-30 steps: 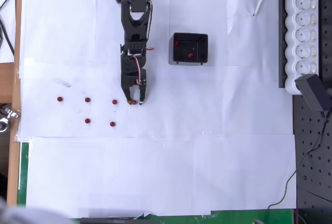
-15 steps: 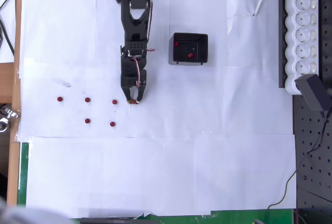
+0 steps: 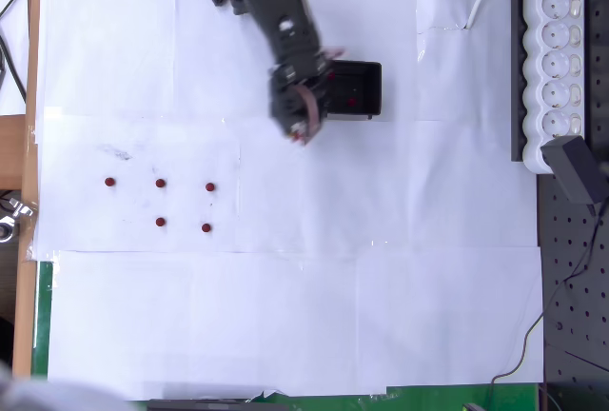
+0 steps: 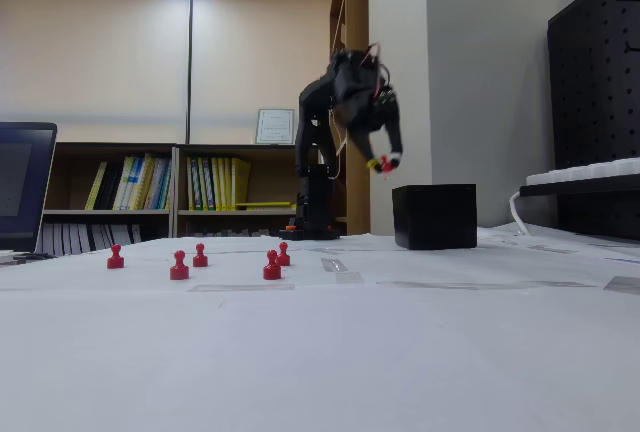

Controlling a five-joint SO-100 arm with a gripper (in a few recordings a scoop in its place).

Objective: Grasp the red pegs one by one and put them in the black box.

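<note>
Held high to the left of the black box (image 4: 434, 216), my gripper (image 4: 384, 164) is shut on one red peg (image 4: 386, 165). From overhead the gripper (image 3: 302, 134) hangs just left of and slightly below the box (image 3: 379, 88), and the arm covers the box's left side. Two red pegs lie inside the box. Several red pegs stand on the white paper at the left, among them a peg (image 3: 209, 186), a peg (image 3: 206, 227) and a peg (image 3: 110, 183). In the fixed view they stand upright in a loose row, such as the peg (image 4: 179, 266).
A white power strip (image 3: 557, 59) with a black adapter (image 3: 578, 168) lies along the right edge, beside a black pegboard (image 3: 571, 278). A laptop (image 4: 20, 187) stands at the far left of the fixed view. Open white paper stretches across the front of the table.
My gripper closed on the peg nearest the arm, lifted it off the paper and swung right and up toward the box. One fewer peg stands on the paper.
</note>
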